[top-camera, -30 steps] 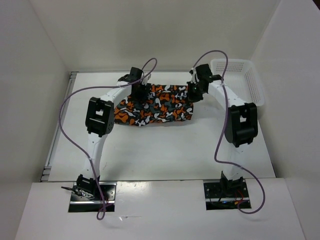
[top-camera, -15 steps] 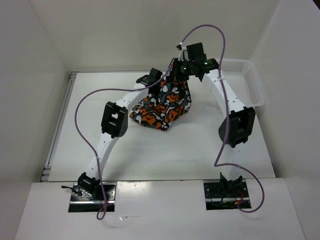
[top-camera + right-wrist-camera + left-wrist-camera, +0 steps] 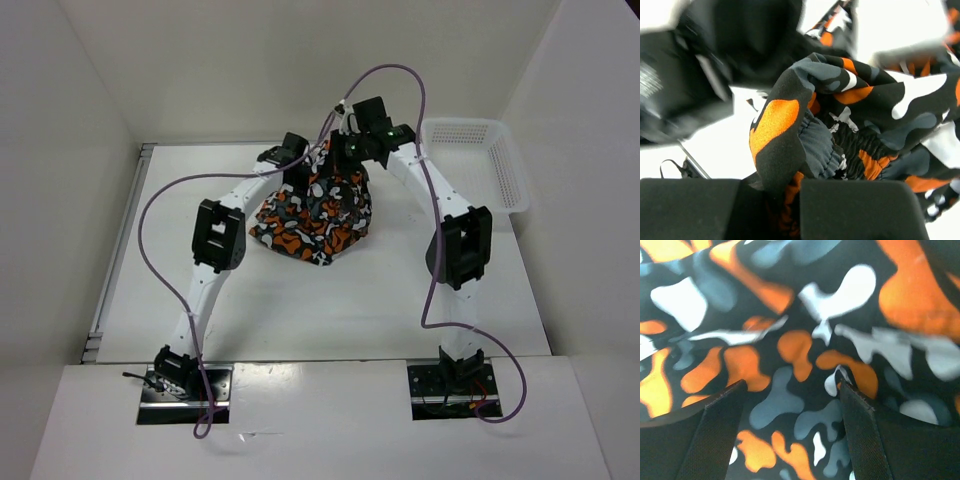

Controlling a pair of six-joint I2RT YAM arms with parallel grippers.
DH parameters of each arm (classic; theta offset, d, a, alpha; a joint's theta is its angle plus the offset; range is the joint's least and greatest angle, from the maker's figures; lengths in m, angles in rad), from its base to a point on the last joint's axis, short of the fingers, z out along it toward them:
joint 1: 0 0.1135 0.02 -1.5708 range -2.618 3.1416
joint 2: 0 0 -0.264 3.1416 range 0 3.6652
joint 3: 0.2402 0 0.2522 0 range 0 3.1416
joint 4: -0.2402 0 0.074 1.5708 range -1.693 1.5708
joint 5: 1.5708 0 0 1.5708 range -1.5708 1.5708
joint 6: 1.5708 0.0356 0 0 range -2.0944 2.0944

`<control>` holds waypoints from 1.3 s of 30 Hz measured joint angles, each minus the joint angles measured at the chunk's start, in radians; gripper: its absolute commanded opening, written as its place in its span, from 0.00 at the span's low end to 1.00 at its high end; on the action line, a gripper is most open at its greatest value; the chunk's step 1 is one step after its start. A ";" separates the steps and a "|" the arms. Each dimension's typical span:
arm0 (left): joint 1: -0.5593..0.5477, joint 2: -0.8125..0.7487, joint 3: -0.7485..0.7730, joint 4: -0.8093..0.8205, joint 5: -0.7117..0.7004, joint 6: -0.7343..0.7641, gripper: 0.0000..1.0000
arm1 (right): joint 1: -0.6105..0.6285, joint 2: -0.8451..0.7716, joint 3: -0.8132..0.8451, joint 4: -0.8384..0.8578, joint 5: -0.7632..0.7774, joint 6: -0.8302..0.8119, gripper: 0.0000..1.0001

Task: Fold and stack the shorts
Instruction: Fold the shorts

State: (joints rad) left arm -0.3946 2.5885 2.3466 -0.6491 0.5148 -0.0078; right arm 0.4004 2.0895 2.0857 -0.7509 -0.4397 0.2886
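Shorts (image 3: 318,215) sit in a bunched, tent-like heap at the far middle of the counter (image 3: 300,300), lower edge resting on it, top lifted. The right claw (image 3: 348,152) is pressed together on the gathered elastic waistband, cloth pinched between its pads (image 3: 855,205). The left claw (image 3: 297,178) stands spread wide against the heap's left side, and patterned cloth fills the view beyond its fingers (image 3: 720,430). A white mesh basket (image 3: 512,185) sits at the far right, apart from the cloth
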 measured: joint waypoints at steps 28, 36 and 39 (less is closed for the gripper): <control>0.240 -0.261 -0.476 -0.022 -0.023 0.000 0.29 | 0.045 0.243 0.201 -0.011 -0.064 -0.027 0.01; 0.240 -0.274 -0.606 0.085 0.205 -0.014 0.23 | 0.145 0.375 0.293 -0.002 -0.116 0.009 0.65; 0.241 -0.277 -0.630 0.091 0.249 -0.025 0.26 | 0.167 0.401 0.301 -0.003 -0.132 0.010 0.81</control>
State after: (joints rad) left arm -0.1535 2.3116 1.7164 -0.5583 0.7635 -0.0326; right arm 0.5678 2.4905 2.3871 -0.7540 -0.5713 0.2981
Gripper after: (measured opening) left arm 0.242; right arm 0.720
